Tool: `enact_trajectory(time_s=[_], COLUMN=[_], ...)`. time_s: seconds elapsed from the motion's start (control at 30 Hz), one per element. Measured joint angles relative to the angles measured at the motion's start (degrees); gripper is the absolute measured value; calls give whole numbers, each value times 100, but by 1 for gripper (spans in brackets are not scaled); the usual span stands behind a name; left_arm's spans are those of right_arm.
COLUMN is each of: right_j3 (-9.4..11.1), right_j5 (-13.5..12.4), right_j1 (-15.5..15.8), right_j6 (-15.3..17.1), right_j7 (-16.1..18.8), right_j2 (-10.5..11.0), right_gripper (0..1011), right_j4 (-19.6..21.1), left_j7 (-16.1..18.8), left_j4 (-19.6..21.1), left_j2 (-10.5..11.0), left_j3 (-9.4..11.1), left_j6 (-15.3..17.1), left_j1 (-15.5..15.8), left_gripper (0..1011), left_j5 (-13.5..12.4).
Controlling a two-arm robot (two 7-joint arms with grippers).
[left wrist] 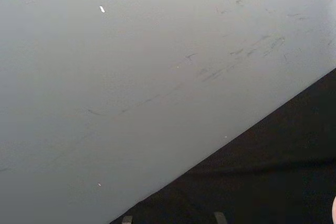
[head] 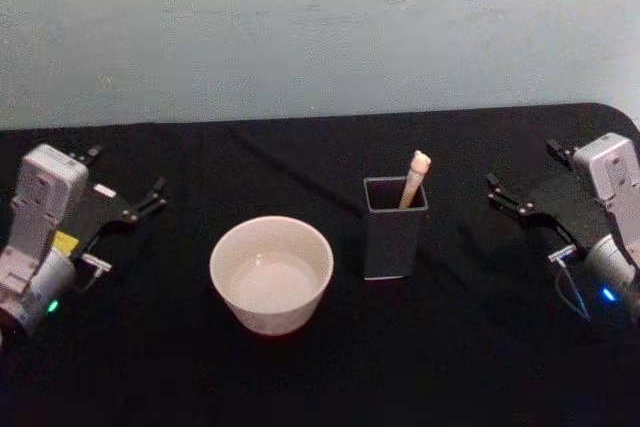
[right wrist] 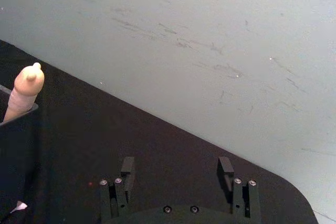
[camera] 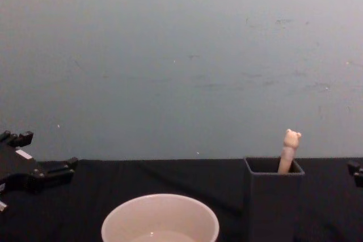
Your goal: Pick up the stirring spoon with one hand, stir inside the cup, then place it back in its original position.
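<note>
Spoon [head: 414,179]: upright in the dark holder [head: 392,239], bear head above its rim.
Holder: on the black surface [head: 300,382], near the cup [head: 270,315], at its 3 o'clock.
Left claw [head: 124,173]: spread apart, empty, at the cup's 9 o'clock.
Right claw [head: 525,169]: spread apart, empty, at the holder's 3 o'clock.

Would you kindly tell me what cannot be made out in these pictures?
Stirring spoon: bowl hidden inside the dark holder, head view.
Cup: base cut off by the chest view's bottom edge.
Left hand: cut off by left wrist view's bottom edge.
Right hand: cut off by chest view's right edge.
</note>
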State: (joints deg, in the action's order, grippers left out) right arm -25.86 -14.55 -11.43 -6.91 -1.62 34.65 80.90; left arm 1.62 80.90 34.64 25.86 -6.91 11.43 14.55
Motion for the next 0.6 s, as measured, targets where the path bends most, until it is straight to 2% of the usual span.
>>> enact_trajectory(time_s=[0.23,0.37,0.5,0.53,0.6], right_j3=[44,157,336,398,449], right_j5=[-23,-208,-677,-889,-1084], right_j1=[28,119,286,342,395], right_j6=[-1,-4,58,110,167], right_j7=[80,288,729,927,1128], right_j2=[-3,9,58,83,107], right_gripper=[1003,1003,1003,1003,1003], right_j4=[48,218,515,609,704], left_j7=[0,0,0,0,0], left_j4=[0,0,0,0,0], left_j2=[0,0,0,0,0], left_j3=[0,0,0,0,0], left_j6=[0,0,0,0,0], left_j1=[0,0,0,0,0], left_gripper=[1001,1001,1001,1001,1001], left_j5=[0,0,0,0,0])
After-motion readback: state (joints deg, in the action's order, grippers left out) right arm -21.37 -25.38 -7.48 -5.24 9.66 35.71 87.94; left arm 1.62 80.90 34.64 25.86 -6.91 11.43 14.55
